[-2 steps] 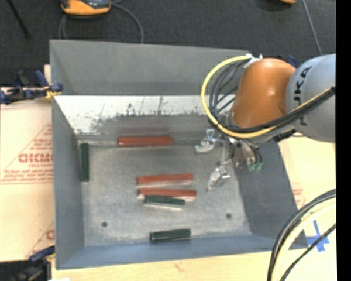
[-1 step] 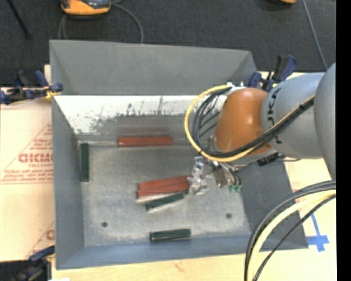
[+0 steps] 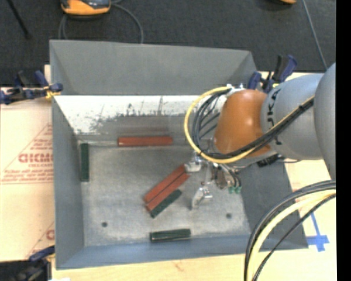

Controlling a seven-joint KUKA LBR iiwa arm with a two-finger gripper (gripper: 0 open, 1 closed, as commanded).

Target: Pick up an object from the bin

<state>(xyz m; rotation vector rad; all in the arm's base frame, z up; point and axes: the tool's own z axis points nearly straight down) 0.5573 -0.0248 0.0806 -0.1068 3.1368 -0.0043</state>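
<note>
Leftmost, a green bar (image 3: pixel 83 162) lies alone; mid-bin, two red-brown bars (image 3: pixel 165 188) lie slanted together. Just right of their far end hangs the gripper (image 3: pixel 198 182), spread and empty, seemingly on approach. Next, I judge, it must shift left and straddle one.

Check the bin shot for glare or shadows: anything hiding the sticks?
Camera view: glare band along the bin's back wall, above the red-brown stick; the arm darkens the bin's right side beside the gripper; the front dark green stick lies in even light.
</note>
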